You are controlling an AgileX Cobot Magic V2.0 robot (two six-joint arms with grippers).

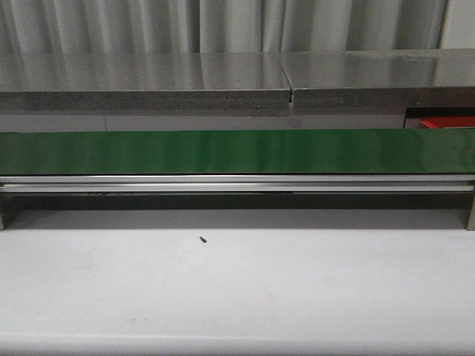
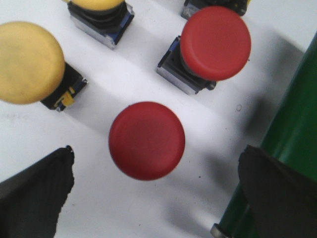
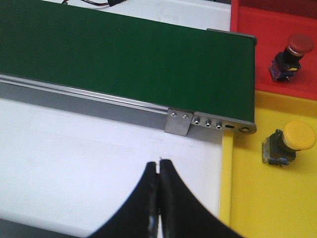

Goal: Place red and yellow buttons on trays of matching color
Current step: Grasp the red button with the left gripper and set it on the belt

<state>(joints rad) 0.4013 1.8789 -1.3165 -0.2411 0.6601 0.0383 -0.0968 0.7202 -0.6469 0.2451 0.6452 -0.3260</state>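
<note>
Left gripper (image 2: 148,193) spread wide over a red button (image 2: 146,140) mid-frame, green belt (image 2: 292,134) edge at right, right gripper (image 3: 158,198) pinched closed on nothing, yellow tray (image 3: 247,198) lower right, red tray (image 3: 247,44) above it.

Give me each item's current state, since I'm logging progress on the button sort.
Left gripper: open, above a red button.
Right gripper: shut, empty.
Second red button: on the white table, unsorted.
Yellow button: on the white table, unsorted.
Red tray: holds one red button.
Yellow tray: holds one yellow button.
Green belt: bare.
</note>
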